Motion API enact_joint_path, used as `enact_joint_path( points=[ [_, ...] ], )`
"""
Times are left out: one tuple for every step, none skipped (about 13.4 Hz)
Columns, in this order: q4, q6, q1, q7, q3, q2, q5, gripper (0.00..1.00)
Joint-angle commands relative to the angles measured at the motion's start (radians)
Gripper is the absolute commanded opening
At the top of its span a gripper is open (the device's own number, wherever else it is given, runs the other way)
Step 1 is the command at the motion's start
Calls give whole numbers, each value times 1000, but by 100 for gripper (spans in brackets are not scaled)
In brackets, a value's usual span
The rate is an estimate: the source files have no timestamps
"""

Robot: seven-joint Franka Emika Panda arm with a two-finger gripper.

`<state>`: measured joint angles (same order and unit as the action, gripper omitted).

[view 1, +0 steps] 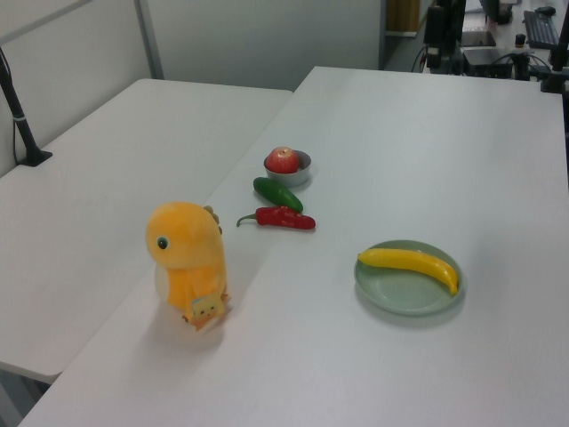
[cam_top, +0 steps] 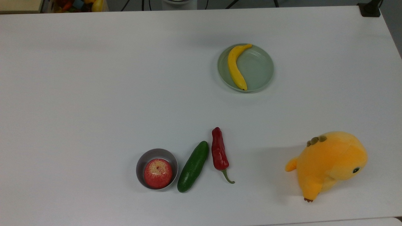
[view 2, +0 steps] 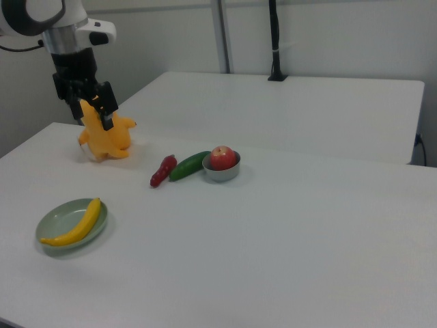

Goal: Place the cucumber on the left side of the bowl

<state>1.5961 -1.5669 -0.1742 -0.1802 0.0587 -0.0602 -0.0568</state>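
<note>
Gripper (view 2: 94, 113): raised, empty, fingers apart.
Cucumber (cam_top: 193, 166): touching bowl (cam_top: 140, 163).
Advice: grip mid-length across its width, avoiding chili (cam_top: 219, 152).

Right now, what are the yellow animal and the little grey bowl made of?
The yellow animal looks like a soft plush toy: its surface is fuzzy and matte, with rounded stuffed shapes. The bowl looks like metal, maybe steel: grey, thin-rimmed, with a dull sheen. It could be plastic, though.
</note>
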Motion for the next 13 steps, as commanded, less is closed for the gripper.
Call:
enact_joint_path(
  points=[
    [44, -7, 36, -22, -19, -30, -17, 100],
    [44, -11, 39, -16, -19, -27, -17, 100],
    [47, -46, 39, -6, -19, -23, -15, 100],
    [56, -106, 39, 13, -19, -14, -15, 100],
    [58, -160, 42, 57, -19, -1, -15, 100],
    [58, -191, 45, 106, -17, 16, -15, 100],
    [56, -209, 45, 137, -17, 23, -15, 100],
    [58, -235, 53, 168, -17, 28, -14, 100],
    [58, -251, 59, 188, -17, 30, -15, 100],
    [58, -245, 65, 191, -17, 28, -14, 100],
    [58, -242, 61, 189, -17, 30, -11, 100],
    [58, -242, 58, 189, -17, 30, -11, 100],
    [58, -240, 56, 186, -17, 28, -11, 100]
  ],
)
